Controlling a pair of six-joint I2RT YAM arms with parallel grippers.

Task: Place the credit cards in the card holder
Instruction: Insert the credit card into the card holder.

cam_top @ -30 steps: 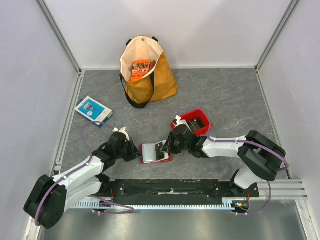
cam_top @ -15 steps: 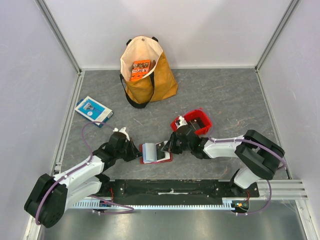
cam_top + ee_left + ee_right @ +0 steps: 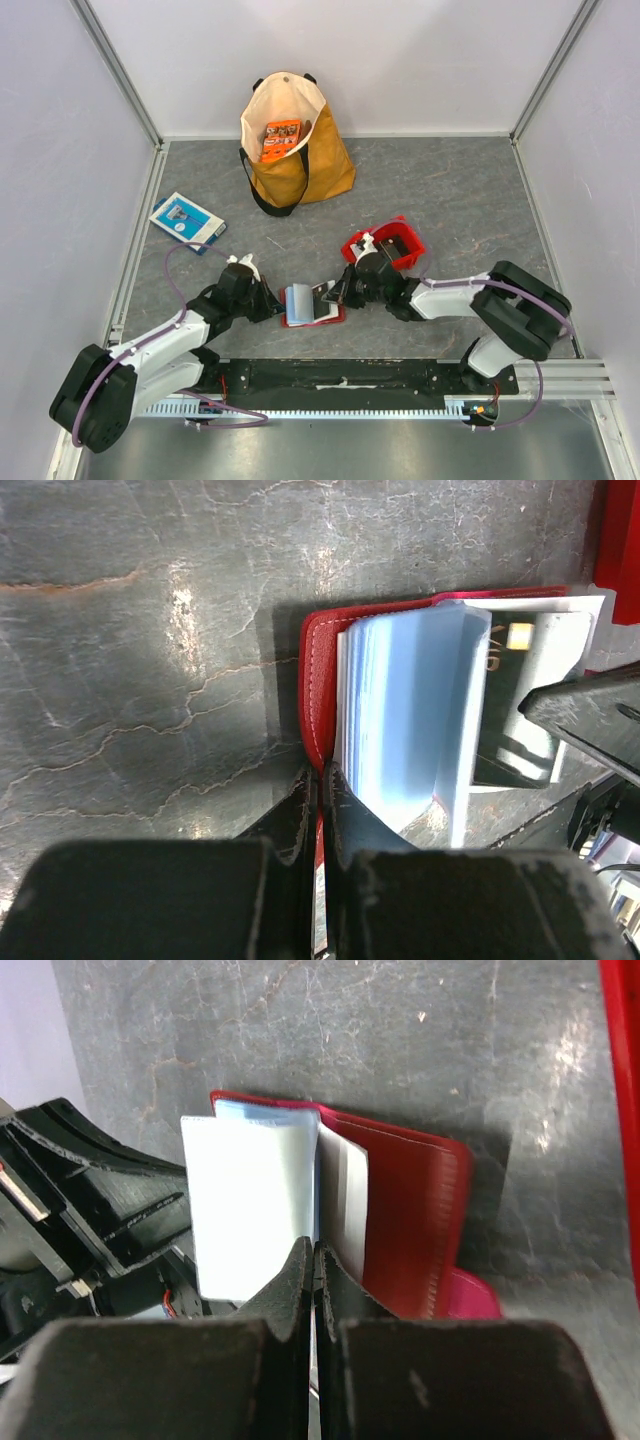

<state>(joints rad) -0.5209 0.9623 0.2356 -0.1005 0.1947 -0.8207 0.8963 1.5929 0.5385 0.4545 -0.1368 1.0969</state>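
The red card holder (image 3: 325,315) lies open on the floor between my two grippers. Its bluish-white pocket leaves (image 3: 410,715) stand fanned up. My left gripper (image 3: 268,300) is shut on the holder's red cover (image 3: 318,705) at its left edge. My right gripper (image 3: 336,292) is shut on a thin credit card, seen edge-on in the right wrist view (image 3: 318,1180). In the left wrist view this is a dark card with a gold chip (image 3: 508,715) lying against the pockets. The holder's red cover (image 3: 420,1220) and pink snap tab (image 3: 468,1295) show beside the right fingers.
A red plastic bin (image 3: 387,243) stands just behind my right gripper. A yellow tote bag (image 3: 295,150) with an orange packet (image 3: 281,138) inside stands at the back. A blue-and-white flat box (image 3: 187,221) lies at the left.
My right gripper has turned a little with the card. The holder's pocket leaves have stayed fanned up. The left arm has held still.
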